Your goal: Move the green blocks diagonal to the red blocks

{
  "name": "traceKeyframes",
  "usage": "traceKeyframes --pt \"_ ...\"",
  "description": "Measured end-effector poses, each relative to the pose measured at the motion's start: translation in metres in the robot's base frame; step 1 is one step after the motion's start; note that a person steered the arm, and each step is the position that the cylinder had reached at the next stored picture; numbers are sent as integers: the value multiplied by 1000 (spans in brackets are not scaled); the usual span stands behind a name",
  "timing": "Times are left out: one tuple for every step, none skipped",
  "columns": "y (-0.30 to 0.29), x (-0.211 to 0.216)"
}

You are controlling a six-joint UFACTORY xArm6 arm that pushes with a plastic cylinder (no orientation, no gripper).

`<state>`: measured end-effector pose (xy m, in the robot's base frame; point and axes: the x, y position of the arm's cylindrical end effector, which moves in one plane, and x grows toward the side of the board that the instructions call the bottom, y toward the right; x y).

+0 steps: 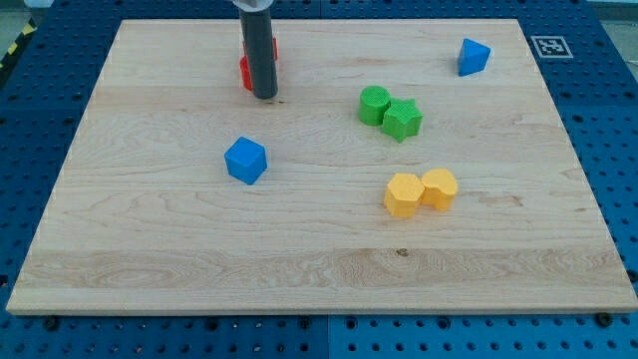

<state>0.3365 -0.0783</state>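
A green round block (374, 105) and a green star-shaped block (403, 120) touch each other right of the board's middle. Red blocks (244, 71) sit near the view's top left of centre, mostly hidden behind my rod, so their shape and number cannot be made out. My tip (264, 96) rests on the board just below the red blocks, touching or nearly touching them, and far to the left of the green blocks.
A blue cube-like block (245, 161) lies left of centre. A blue block (473, 57) sits at the top right. Two yellow blocks (421, 191) touch each other below the green pair. The wooden board (150, 259) lies on a blue perforated table.
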Motion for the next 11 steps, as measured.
traceKeyframes --pt "-4 -10" --pt "14 -9" --pt "59 -6" --pt "100 8" --pt "127 27" --pt "160 40" --pt "181 51" --pt "195 45" --pt "223 37" --pt "277 30" --pt "317 14"
